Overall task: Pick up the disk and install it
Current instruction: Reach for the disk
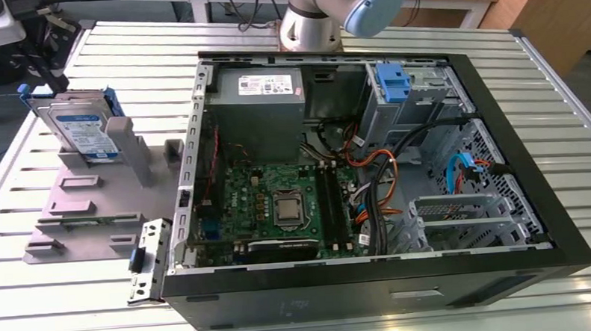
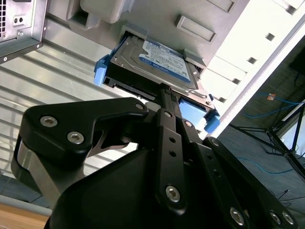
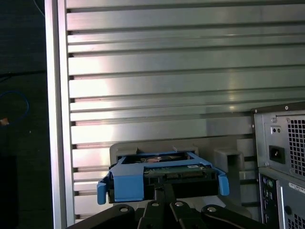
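Ribbed aluminium tabletop (image 1: 531, 73) carries an open computer case (image 1: 553, 233) and, at the exterior view's upper left, a grey holder (image 1: 88, 201). The disk (image 1: 82, 130) stands on edge in that holder. It is a silver metal drive with a blue-and-white label, framed by a blue plastic carrier. The second wrist view shows its label face and silver casing, with blue tabs at the carrier's corners. The first wrist view shows its connector edge between blue tabs. In both wrist views the black gripper (image 2: 164, 88) (image 3: 165, 181) has its fingers pressed together, holding nothing, its tips lined up with the disk's near edge.
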You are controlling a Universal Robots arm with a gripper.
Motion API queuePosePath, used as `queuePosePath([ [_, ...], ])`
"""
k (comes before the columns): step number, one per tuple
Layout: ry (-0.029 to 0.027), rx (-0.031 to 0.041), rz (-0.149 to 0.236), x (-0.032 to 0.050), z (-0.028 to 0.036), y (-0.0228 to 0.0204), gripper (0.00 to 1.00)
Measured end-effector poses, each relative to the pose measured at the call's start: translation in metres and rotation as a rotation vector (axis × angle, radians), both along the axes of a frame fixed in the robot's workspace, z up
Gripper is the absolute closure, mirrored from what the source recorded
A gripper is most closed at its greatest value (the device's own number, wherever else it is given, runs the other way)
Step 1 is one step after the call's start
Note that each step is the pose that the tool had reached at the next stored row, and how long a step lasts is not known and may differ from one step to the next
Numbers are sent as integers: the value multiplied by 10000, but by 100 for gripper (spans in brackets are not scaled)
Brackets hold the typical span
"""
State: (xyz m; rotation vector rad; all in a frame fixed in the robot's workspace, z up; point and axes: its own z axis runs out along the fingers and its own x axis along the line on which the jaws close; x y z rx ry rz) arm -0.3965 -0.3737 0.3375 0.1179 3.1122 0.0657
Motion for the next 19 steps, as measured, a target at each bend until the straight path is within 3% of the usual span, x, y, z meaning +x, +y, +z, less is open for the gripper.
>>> queuePosePath([
  [15,0,0,8,-7,-5,-3,89],
  [19,1,0,184,-7,-5,-3,89],
])
